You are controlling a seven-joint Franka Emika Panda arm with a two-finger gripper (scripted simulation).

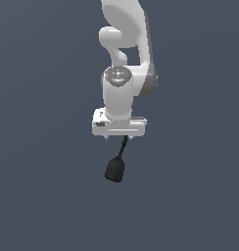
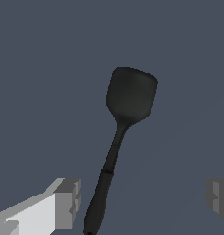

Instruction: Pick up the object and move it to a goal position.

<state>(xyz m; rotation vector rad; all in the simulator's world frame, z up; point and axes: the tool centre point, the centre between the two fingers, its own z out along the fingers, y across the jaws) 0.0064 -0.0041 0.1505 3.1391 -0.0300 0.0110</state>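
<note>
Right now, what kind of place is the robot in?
Probably a computer simulation, not a real room. Only flat blue-grey ground shows, with no walls or furniture, just the smooth white arm and a plain black spatula-like object between its open pincer's fingers.

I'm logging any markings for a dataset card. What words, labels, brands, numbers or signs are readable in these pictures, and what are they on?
None can be read.
The black object: plain matte, with no print on head or stem.
The white end effector: no label visible.
The arm's wrist cap: small coloured specks, too blurred to read as text.
The grey background: unmarked.
</note>
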